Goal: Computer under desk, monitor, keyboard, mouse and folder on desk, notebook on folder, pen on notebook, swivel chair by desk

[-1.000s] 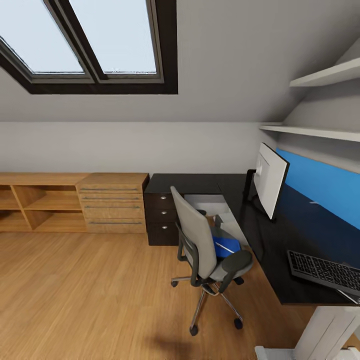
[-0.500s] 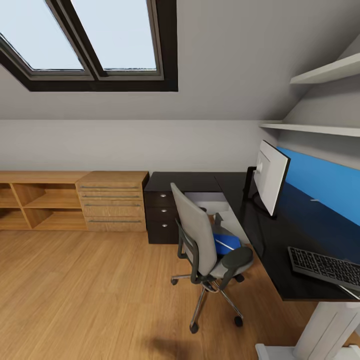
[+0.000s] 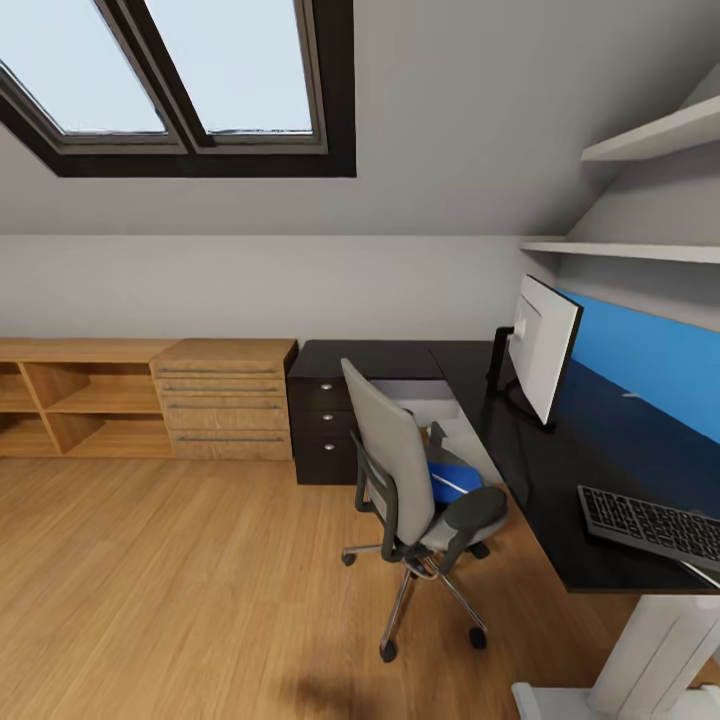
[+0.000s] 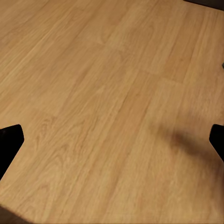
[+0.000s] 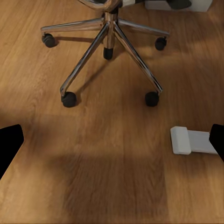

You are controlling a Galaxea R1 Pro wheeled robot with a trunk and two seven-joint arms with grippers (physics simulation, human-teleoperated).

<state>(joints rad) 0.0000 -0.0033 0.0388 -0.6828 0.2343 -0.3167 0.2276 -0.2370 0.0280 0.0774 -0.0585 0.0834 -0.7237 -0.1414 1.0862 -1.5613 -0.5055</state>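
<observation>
Under the sloped grey wall with its two dark-framed skylights [image 3: 200, 70], the long glossy black L-shaped desk [image 3: 540, 490] on white legs carries one wide flat monitor [image 3: 543, 345], white-grey back toward the room, standing upright before the bright blue back panel [image 3: 650, 365]. One flat dark keyboard [image 3: 655, 525] lies near the desk's front edge, well apart from the monitor and partly cut off by the picture's edge.

One grey upholstered swivel chair [image 3: 405, 480] with dark rounded armrests stands just beside the desk's inner corner. On its seat lies one flat bright blue folder [image 3: 452, 483], half hidden by the backrest; whether anything rests on it I cannot tell from here. The right wrist view looks down on the chair's metal five-star base [image 5: 108, 46], five castors on the light wood floor [image 5: 93, 163], with a white desk foot [image 5: 191, 141] nearby.

Against the low wall stand a black three-drawer pedestal [image 3: 322, 425], drawers closed, a light-wood chest of four closed drawers [image 3: 225, 405], and an open light-wood shelf unit [image 3: 70, 405]. Two pale wall shelves [image 3: 650, 150] hang above the desk.

Each wrist view shows only dark fingertip corners at opposite edges, so the left gripper [image 4: 112, 144] and right gripper [image 5: 112, 144] both stand spread wide, holding nothing.
</observation>
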